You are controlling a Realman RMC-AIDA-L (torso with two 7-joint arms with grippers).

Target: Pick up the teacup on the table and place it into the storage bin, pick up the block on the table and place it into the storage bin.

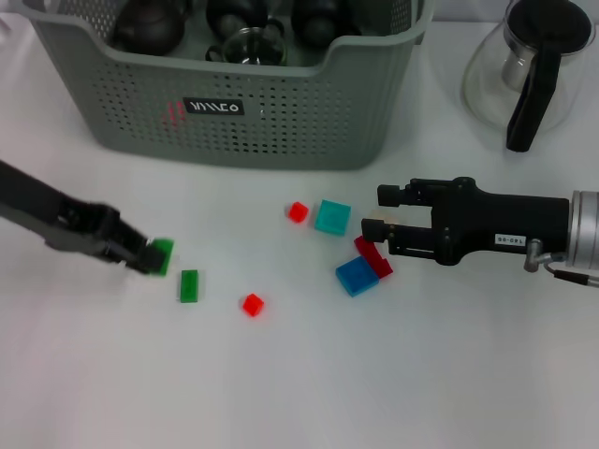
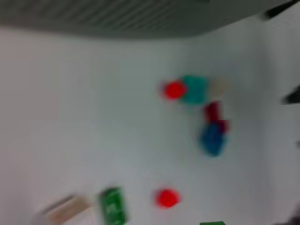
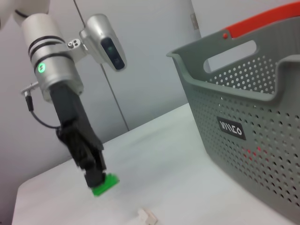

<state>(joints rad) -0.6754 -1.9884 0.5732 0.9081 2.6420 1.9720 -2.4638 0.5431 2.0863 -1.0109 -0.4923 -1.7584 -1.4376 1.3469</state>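
Note:
My left gripper [image 1: 150, 257] is low over the table at the left, shut on a small green block [image 1: 162, 254]; the right wrist view shows the same green block [image 3: 105, 183] at its fingertips [image 3: 95, 178]. My right gripper [image 1: 382, 212] hovers open at the right, its fingers beside a red bar block [image 1: 374, 257] and a blue block [image 1: 356, 277]. The storage bin [image 1: 281, 122] stands at the back, holding dark rounded vessels [image 1: 150, 28] and a glass cup [image 1: 251, 45]. No teacup shows on the table.
Loose blocks lie between the arms: a second green one [image 1: 189, 285], two small red ones [image 1: 252, 304] [image 1: 298, 212] and a teal one [image 1: 332, 217]. A glass carafe [image 1: 533, 65] with a black handle stands at the back right.

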